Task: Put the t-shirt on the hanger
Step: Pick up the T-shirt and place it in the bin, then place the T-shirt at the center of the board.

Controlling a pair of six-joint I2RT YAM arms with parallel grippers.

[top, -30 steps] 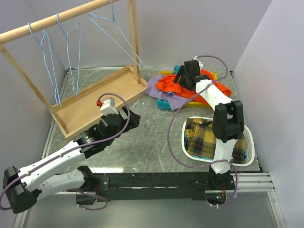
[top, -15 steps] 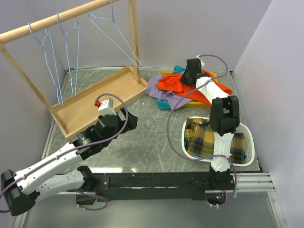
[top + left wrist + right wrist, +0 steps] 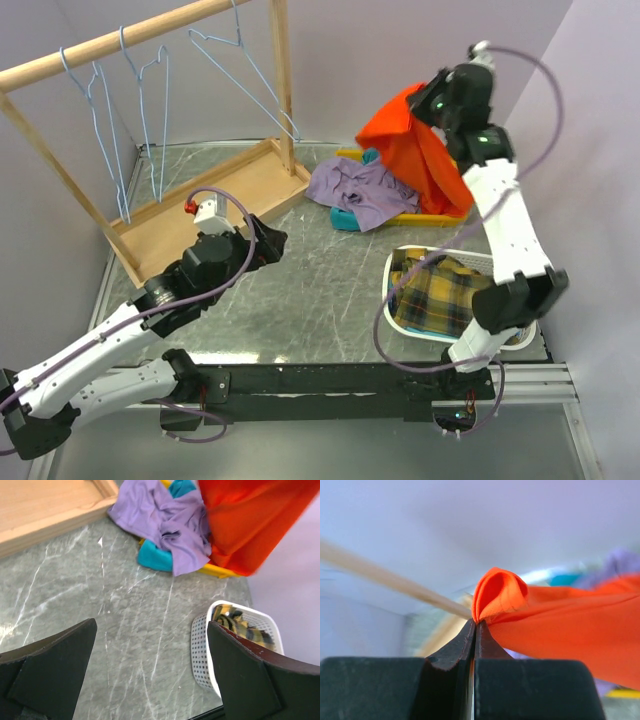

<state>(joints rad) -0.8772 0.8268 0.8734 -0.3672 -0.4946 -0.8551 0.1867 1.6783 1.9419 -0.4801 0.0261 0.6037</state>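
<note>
The right gripper [image 3: 475, 626] is high above the far right of the surface [image 3: 310, 290], its jaws pinched tight on a fold of the orange t-shirt [image 3: 415, 150]. The shirt hangs below it (the lower edge drops to the right of the lavender garment [image 3: 355, 185]; whether they touch I cannot tell). The left gripper [image 3: 151, 625] hovers over the middle of the surface, jaws spread wide and empty. Three light-blue wire hangers [image 3: 163, 120] hang from the wooden rail [image 3: 100, 45] at far left. A white basket [image 3: 392, 290] holding yellow plaid cloth [image 3: 450, 295] sits near right.
</note>
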